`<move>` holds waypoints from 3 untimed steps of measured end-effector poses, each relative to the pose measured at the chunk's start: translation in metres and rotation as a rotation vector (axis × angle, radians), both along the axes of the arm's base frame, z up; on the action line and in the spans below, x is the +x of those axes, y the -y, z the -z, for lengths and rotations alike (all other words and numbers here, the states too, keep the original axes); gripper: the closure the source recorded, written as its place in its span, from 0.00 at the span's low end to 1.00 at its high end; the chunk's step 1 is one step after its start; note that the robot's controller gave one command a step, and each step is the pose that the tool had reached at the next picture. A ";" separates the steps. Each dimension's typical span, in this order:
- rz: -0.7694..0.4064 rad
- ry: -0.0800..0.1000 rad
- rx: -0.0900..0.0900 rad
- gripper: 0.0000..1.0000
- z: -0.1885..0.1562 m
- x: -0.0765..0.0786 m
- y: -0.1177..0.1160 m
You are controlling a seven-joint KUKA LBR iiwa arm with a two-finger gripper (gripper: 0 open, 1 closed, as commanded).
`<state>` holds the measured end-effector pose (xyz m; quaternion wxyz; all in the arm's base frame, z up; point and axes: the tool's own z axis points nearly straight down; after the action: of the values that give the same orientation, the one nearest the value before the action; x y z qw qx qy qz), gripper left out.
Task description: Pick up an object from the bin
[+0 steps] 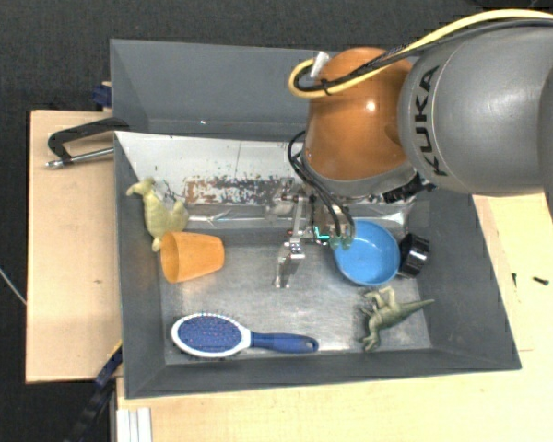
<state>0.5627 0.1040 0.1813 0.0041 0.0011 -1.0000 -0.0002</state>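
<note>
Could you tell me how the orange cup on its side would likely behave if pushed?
The orange cup lies on its side, so a push would probably roll it in a curve, since it tapers. It looks like thin plastic, so it is likely light and easily shifted. The yellow dinosaur toy beside it may block it.

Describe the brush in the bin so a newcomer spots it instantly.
In the grey metal bin, look along the wall at the view's bottom. There lies a blue plastic hairbrush, handle pointing right. Only it is long and flat, with a white-rimmed oval head.
</note>
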 end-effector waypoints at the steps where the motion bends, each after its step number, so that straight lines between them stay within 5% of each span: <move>1: -0.106 0.010 0.005 0.00 0.040 0.010 -0.088; 2: -0.466 0.014 0.004 0.00 0.109 0.017 -0.086; 3: -0.463 0.019 -0.001 1.00 0.106 0.019 -0.083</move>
<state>0.5822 0.1868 0.0754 -0.0056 0.2304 -0.9731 0.0011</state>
